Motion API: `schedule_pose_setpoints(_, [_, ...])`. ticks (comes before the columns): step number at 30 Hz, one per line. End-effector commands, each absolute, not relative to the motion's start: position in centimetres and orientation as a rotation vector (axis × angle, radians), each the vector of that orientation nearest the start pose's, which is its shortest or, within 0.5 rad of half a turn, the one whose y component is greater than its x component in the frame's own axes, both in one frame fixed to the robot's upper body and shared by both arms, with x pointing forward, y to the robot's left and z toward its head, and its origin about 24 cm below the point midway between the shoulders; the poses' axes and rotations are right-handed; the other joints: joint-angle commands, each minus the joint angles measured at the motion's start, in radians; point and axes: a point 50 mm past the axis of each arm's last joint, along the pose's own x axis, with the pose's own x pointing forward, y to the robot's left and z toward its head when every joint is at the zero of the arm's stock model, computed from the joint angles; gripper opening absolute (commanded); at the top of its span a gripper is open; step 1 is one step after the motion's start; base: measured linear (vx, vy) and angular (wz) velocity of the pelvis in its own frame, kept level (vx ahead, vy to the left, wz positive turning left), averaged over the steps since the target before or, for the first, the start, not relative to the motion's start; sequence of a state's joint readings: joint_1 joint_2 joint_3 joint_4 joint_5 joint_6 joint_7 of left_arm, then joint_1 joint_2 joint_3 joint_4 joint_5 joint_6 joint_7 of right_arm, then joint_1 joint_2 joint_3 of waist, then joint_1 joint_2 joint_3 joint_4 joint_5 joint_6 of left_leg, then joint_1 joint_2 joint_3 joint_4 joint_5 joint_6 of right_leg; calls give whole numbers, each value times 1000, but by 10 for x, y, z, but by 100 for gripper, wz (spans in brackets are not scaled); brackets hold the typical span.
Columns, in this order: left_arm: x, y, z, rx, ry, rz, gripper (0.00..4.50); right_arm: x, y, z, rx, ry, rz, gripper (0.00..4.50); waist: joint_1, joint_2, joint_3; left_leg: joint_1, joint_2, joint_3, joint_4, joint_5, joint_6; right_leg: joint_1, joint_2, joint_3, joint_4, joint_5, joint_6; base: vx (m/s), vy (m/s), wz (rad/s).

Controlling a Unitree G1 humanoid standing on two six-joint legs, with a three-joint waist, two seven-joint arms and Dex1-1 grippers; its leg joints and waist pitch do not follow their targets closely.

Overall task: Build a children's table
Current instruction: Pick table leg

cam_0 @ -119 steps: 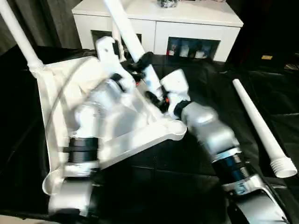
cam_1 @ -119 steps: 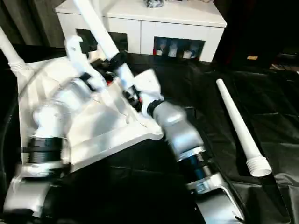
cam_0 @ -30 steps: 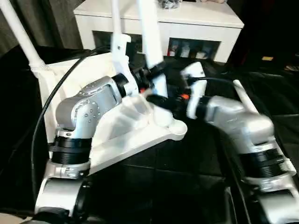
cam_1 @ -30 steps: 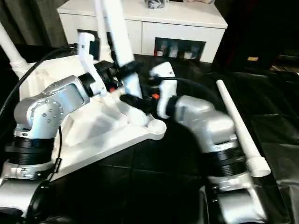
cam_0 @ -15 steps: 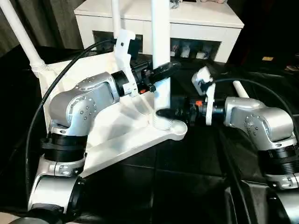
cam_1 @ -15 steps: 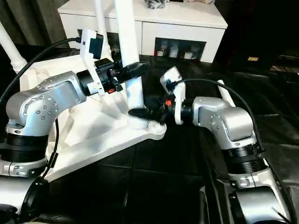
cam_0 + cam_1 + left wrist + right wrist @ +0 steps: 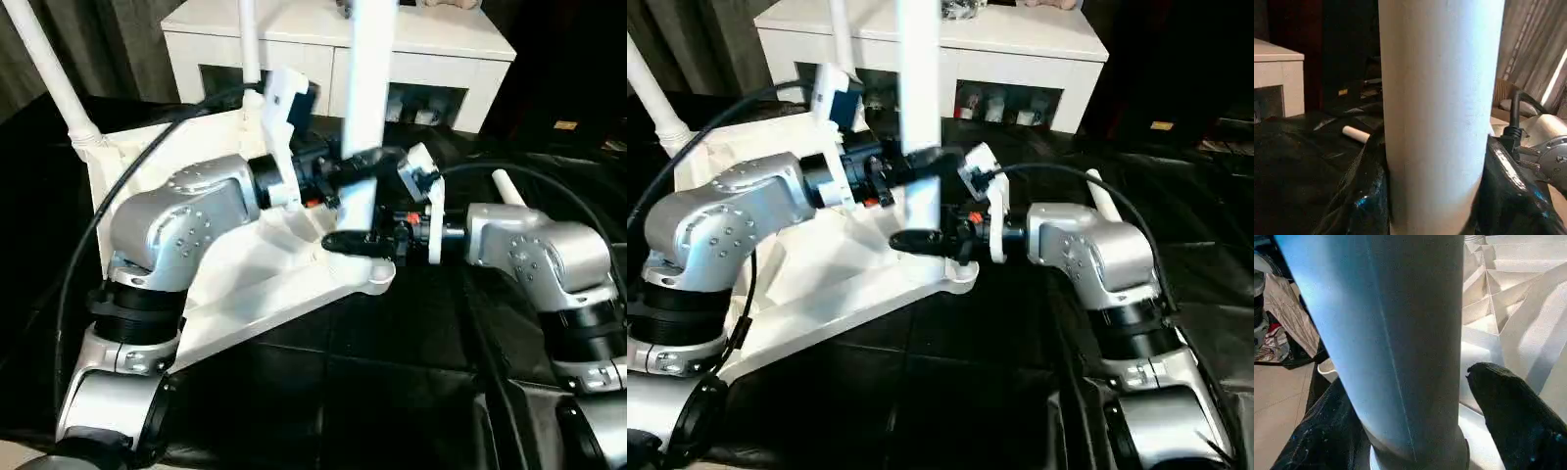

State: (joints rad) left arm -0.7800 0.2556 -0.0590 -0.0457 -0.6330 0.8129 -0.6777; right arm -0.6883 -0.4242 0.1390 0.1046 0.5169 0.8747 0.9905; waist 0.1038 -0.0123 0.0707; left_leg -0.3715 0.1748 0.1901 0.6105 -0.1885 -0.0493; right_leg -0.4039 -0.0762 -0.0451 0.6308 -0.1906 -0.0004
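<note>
**Leg upright in corner socket, both grippers at it**

Tabletop [image 7: 245, 284] lies underside up, centre-left of the head view, on black sheet [image 7: 392, 392]. Leg [image 7: 367, 108] stands upright in its near-right corner socket [image 7: 367, 269]. Left gripper [image 7: 358, 162] is clenched around the leg mid-frame. Right gripper [image 7: 343, 240] sits lower by the leg's base, fingers spread either side. Two more legs [image 7: 54, 73] stand at upper left. A loose leg [image 7: 505, 186] lies behind the right arm. Cabinet [image 7: 441, 49] along top.

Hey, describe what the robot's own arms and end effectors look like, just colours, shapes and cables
Both arms are rounded silver metal segments joined by black ribbed rings. Each carries a white wrist bracket, small red accents, and a thin black cable looping to it. The left end effector and the right end effector each have two slim, glossy black fingers.
</note>
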Motion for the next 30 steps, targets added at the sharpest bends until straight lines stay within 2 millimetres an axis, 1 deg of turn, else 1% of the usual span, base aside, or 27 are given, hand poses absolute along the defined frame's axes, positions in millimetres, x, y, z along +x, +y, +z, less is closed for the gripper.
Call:
schedule_pose_setpoints(1, [310,69,215,-134,21,-1218,188,318,-114,158,103,386,1267,345,2,-9,-83,12,45,-18,-62,-83,6,59,-62,42,-59,-67,-254,0,0,0])
schedule_pose_setpoints(4, [310,70,215,-133,20,-1217,188,318,-114,159,101,387,1275,345,2,-8,-83,12,45,-18,-62,-86,5,58,-64,42,-60,-80,-254,0,0,0])
schedule_pose_setpoints(5, [310,70,215,-133,19,-1216,188,318,-114,159,101,389,1279,316,2,-8,-82,12,45,-18,-62,-87,4,58,-63,42,-60,-81,-252,0,0,0])
schedule_pose_setpoints(6, [310,70,215,-133,18,-1216,188,318,-114,159,100,389,1279,309,3,-11,-83,12,45,-18,-62,-80,5,59,-63,42,-59,-74,-252,0,0,0])
schedule_pose_setpoints(9, [310,72,215,-130,17,-1218,188,318,-114,159,103,391,1284,304,2,-9,-84,11,45,-18,-61,-75,9,58,-63,42,-58,-65,-253,0,0,0])
schedule_pose_setpoints(12, [309,72,214,-129,19,-1225,187,318,-114,159,105,390,1284,265,2,-10,-83,12,45,-18,-61,-80,8,58,-63,42,-59,-72,-254,0,0,0])
schedule_pose_setpoints(16, [308,71,213,-130,20,-1235,187,318,-113,159,101,384,1290,249,2,-9,-84,12,45,-18,-61,-77,9,58,-62,42,-58,-65,-255,0,0,0])
schedule_pose_setpoints(20, [307,70,212,-125,25,-1247,187,317,-111,161,119,366,1303,249,2,-9,-84,12,45,-18,-61,-78,8,58,-62,42,-58,-66,-255,0,0,0])
schedule_pose_setpoints(22, [307,71,212,-122,26,-1247,187,317,-111,162,125,365,1307,283,2,-9,-84,12,45,-18,-61,-80,8,58,-63,42,-59,-73,-253,0,0,0])
schedule_pose_setpoints(25, [307,72,212,-116,27,-1244,187,317,-111,163,123,364,1314,302,2,-9,-84,12,45,-18,-62,-81,4,58,-63,42,-58,-74,-252,0,0,0])
schedule_pose_setpoints(27, [308,73,212,-116,26,-1238,187,317,-111,163,123,364,1315,333,3,-9,-84,12,45,-18,-61,-78,5,58,-63,42,-57,-68,-252,0,0,0])
schedule_pose_setpoints(29, [309,76,213,-111,25,-1231,187,317,-111,164,124,365,1317,334,3,-11,-84,12,44,-17,-61,-76,7,58,-62,42,-58,-68,-252,0,0,0])
schedule_pose_setpoints(30, [309,76,213,-111,25,-1231,187,317,-111,164,124,365,1317,334,4,-10,-84,13,45,-17,-61,-78,6,57,-63,42,-58,-74,-251,0,0,0])
